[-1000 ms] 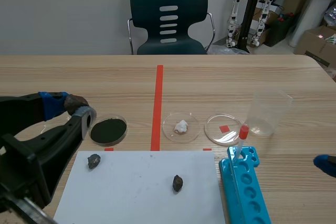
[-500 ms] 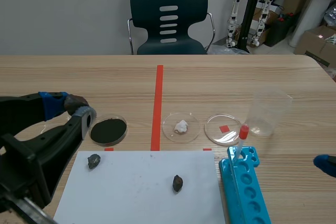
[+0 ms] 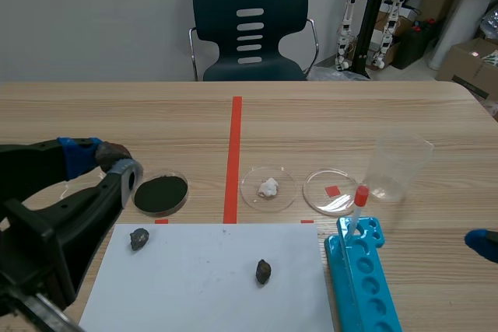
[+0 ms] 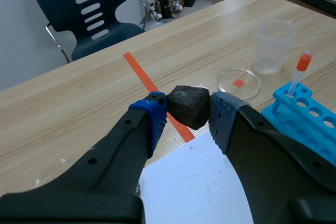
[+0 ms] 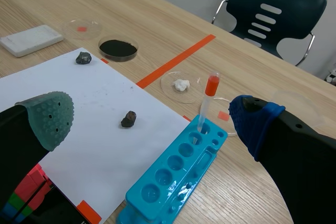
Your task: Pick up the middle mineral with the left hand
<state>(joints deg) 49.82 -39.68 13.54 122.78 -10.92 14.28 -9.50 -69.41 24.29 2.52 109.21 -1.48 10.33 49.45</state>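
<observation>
Left gripper (image 4: 188,113) is squeezing a dark mineral (image 4: 189,104) near the black-powder dish (image 3: 160,194); right gripper (image 5: 152,121) is sitting open by the blue rack (image 5: 173,182).

L tool (image 4: 189,113) tight on mineral (image 4: 189,103), R tool (image 5: 152,119) agape.

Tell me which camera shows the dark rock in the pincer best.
The left wrist view: the dark rock sits large and central, clamped in the left pincer. The scene view shows only a dark sliver at the pincer's tip; the right wrist view does not show it.
</observation>
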